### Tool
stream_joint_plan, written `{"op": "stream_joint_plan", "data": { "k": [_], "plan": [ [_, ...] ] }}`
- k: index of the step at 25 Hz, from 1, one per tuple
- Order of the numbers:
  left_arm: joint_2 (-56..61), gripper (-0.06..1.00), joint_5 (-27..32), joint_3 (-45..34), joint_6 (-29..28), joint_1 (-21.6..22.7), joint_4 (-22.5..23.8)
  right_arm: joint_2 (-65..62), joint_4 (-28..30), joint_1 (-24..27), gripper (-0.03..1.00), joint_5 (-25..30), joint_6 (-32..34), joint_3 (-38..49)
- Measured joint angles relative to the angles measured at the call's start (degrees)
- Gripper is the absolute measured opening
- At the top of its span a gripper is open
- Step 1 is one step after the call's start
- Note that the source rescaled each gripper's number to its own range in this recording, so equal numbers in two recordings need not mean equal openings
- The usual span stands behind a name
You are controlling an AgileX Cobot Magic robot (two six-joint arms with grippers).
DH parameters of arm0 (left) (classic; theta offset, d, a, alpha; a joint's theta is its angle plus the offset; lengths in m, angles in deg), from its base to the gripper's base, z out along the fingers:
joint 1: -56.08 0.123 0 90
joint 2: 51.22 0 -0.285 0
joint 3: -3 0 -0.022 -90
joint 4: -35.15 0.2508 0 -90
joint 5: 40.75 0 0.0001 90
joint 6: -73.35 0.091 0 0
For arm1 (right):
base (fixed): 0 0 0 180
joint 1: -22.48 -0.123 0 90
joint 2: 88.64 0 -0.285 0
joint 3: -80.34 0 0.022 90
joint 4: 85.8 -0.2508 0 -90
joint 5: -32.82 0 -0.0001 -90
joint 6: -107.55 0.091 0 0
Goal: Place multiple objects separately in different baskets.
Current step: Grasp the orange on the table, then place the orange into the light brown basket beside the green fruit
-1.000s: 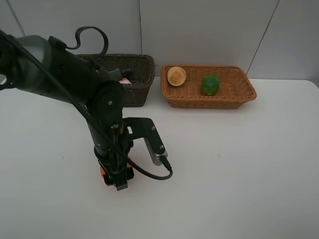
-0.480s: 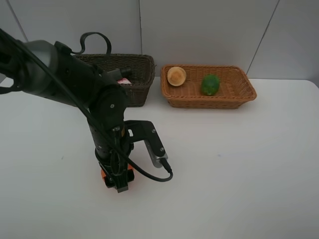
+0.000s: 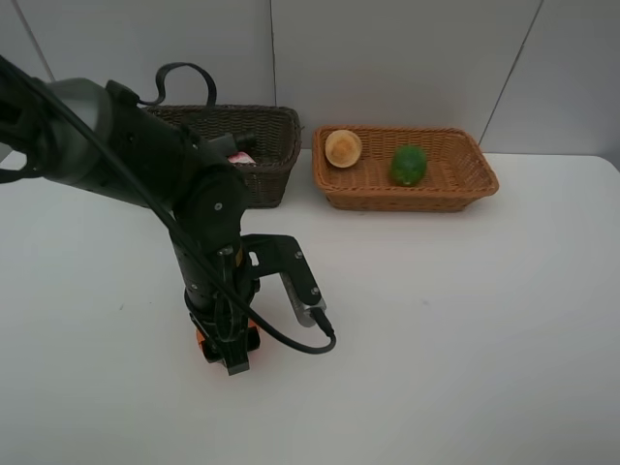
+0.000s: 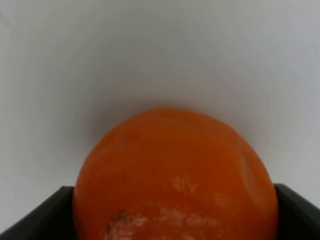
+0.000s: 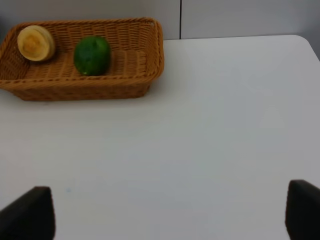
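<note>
My left gripper (image 3: pixel 229 351) is down at the table in the front left and shut on the orange tangerine (image 3: pixel 201 341). In the left wrist view the tangerine (image 4: pixel 175 175) fills the gap between the two dark fingers. The light orange-tan basket (image 3: pixel 484 184) at the back holds a green lime (image 3: pixel 409 165) and a pale round peach (image 3: pixel 343 147). The dark brown basket (image 3: pixel 276 145) stands to its left, with something pink and white (image 3: pixel 239 155) showing inside. My right gripper (image 5: pixel 165 210) is open and empty. It does not show in the exterior view.
The left arm (image 3: pixel 145 165) and its black cable (image 3: pixel 291 339) hide part of the dark basket and the table's front left. The light basket (image 5: pixel 155 55), lime (image 5: pixel 92 55) and peach (image 5: pixel 36 43) also show in the right wrist view. White table (image 3: pixel 465 320) lies at the right.
The left arm has shifted slightly over the tangerine during the last second. The gripper stays down at the tangerine. Nothing else has moved.
</note>
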Motion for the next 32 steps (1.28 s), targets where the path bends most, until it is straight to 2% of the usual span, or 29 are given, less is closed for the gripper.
{"op": "stream_joint_plan", "data": {
  "k": [18, 20, 26, 32],
  "plan": [
    [0.0, 0.91, 1.4, 0.1, 0.0, 0.0, 0.0, 0.0, 0.0, 0.0, 1.00, 0.0, 0.0, 0.0],
    [0.0, 0.91, 3.2, 1.1, -0.3, 0.0, 0.0, 0.0, 0.0, 0.0, 1.00, 0.0, 0.0, 0.0],
    [0.0, 0.91, 13.6, 12.3, -5.8, 0.0, -0.1, 0.0, 0.0, 0.0, 1.00, 0.0, 0.0, 0.0],
    [-1.0, 0.91, 16.5, 27.5, -13.7, 0.1, -0.7, 0.0, 0.0, 0.0, 1.00, 0.0, 0.0, 0.0]
  ]
}}
